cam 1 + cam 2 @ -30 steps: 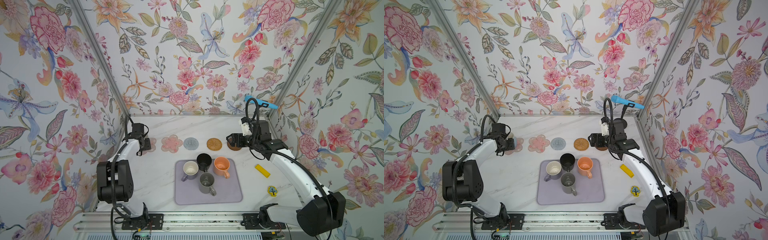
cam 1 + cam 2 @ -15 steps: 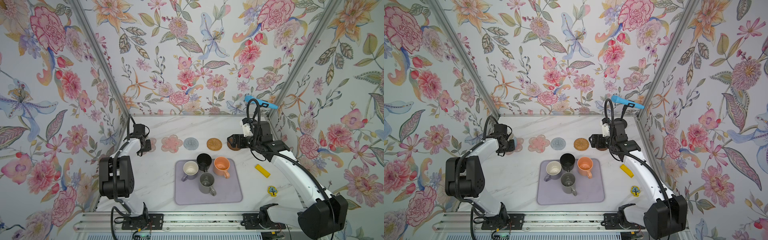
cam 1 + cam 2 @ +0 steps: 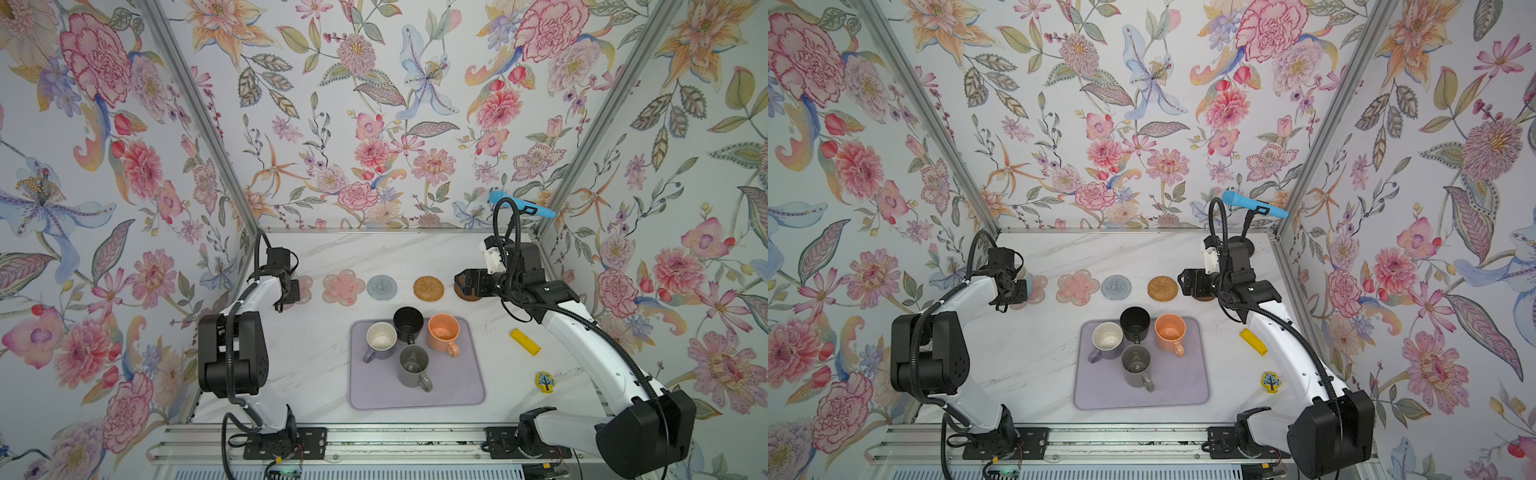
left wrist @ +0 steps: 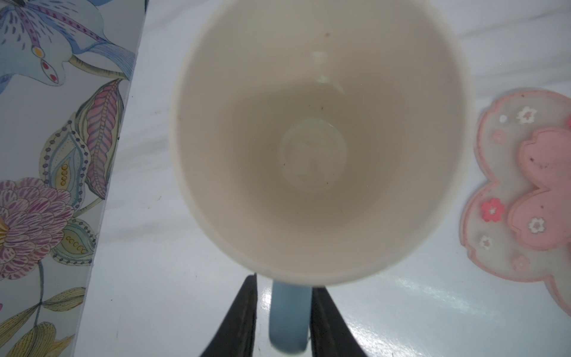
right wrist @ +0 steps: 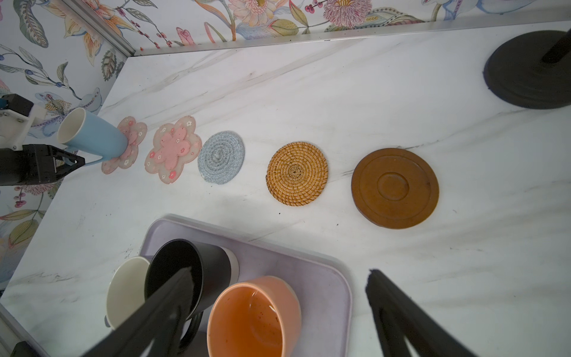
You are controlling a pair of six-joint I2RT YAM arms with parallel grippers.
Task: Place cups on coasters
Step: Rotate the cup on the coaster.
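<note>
Blue mug (image 4: 321,139) handle inside left tool (image 4: 285,287)

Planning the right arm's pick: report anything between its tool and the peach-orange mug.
Nothing visible does. The right tool hangs open by the dark brown coaster; only bare tabletop lies between it and the peach-orange mug. The black mug stands close beside that mug, off the path.

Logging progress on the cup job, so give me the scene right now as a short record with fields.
placed: blue mug on end flower coaster
free coasters: second flower coaster, grey coaster, woven coaster, brown coaster
waiting on lilac mat: purple mug, black mug, orange mug, grey mug
left gripper: astride the blue mug's handle, grip unclear
right gripper: open, empty, near the brown coaster
</note>
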